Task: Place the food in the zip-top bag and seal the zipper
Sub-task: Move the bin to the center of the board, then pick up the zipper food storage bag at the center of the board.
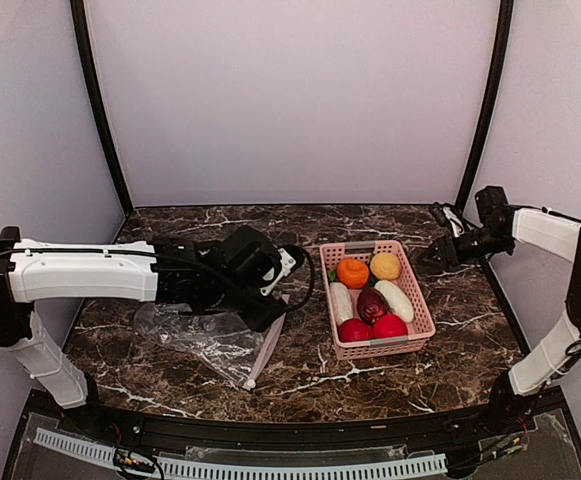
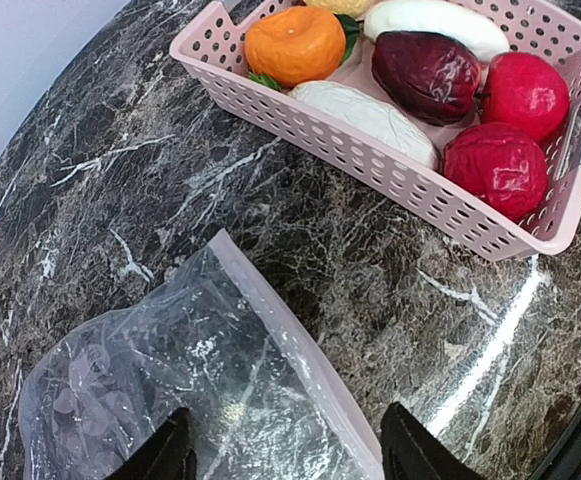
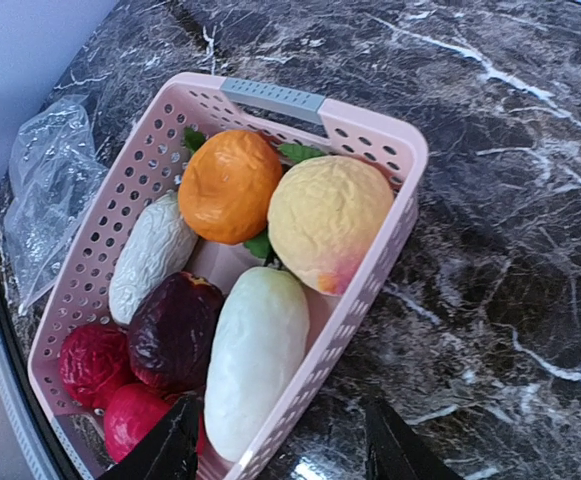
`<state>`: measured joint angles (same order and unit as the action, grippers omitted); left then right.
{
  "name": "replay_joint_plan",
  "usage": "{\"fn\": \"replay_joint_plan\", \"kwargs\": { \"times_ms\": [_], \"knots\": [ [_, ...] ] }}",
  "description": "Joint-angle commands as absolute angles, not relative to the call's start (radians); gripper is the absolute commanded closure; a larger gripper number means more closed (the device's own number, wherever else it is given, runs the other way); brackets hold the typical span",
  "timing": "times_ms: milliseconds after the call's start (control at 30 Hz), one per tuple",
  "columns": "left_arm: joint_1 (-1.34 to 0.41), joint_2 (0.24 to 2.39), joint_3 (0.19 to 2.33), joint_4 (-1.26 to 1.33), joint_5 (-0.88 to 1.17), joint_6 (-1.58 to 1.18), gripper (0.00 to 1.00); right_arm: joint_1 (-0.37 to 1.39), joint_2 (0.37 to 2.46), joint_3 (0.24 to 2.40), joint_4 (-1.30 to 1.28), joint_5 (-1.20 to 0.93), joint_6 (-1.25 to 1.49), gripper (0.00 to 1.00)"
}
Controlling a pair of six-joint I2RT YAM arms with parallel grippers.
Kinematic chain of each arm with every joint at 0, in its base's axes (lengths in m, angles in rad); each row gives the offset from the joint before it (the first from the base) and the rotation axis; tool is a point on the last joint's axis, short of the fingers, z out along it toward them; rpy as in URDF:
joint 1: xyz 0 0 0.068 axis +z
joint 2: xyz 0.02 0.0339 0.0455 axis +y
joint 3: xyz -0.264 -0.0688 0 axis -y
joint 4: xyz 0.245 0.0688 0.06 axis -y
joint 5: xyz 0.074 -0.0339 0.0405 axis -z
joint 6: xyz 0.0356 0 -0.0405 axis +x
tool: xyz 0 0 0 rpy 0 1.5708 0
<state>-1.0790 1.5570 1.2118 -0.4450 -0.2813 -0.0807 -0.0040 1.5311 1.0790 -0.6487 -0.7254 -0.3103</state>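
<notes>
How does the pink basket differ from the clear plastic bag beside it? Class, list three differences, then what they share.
The pink basket is opaque with perforated walls; the zip-top bag is clear and crinkly. The basket stands with raised walls; the bag lies flat. The basket holds all the food; the bag looks empty. Both rest on the marble table.

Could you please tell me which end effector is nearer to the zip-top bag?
Left. The left end effector is right above the zip-top bag; the right end effector is on the other side of the pink basket, by its far right corner.
</notes>
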Motion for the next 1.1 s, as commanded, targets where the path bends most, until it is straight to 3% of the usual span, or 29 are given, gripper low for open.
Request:
{"fn": "replay_joint_plan", "kwargs": {
  "times_ms": [0, 267, 1067],
  "knots": [
    [-1.161, 1.671, 1.336, -0.66, -0.486, -0.207, 0.39, -0.027, 1.489, 1.031, -0.517, -0.653, -0.314, 0.45],
    [-1.211, 1.897, 1.519, -0.832, -0.578, -0.348, 0.54, -0.029, 1.402, 0.957, -0.467, -0.669, -0.322, 0.45],
    [-1.216, 2.153, 1.607, -0.948, -0.702, -0.466, 0.63, -0.029, 1.443, 0.96, -0.489, -0.692, -0.357, 0.44]
  ]
}}
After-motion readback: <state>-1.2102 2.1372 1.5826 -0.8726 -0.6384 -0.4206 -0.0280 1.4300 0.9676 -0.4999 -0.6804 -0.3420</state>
